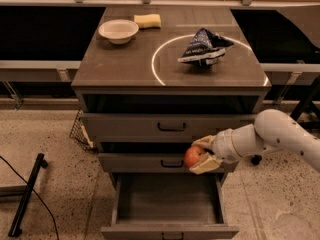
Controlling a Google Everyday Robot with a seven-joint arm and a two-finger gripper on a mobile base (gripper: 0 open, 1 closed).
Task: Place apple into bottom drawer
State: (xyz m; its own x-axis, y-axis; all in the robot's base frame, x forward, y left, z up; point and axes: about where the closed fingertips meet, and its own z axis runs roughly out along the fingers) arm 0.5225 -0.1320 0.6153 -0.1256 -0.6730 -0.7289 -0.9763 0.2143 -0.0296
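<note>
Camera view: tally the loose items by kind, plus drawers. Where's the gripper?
white bowl: 1, on the cabinet top
yellow sponge: 1, cabinet top
dark blue bag: 1, cabinet top
apple: 1, held in the gripper in front of the middle drawer
drawers: 3, with the bottom drawer open below the apple
Total: 7
</note>
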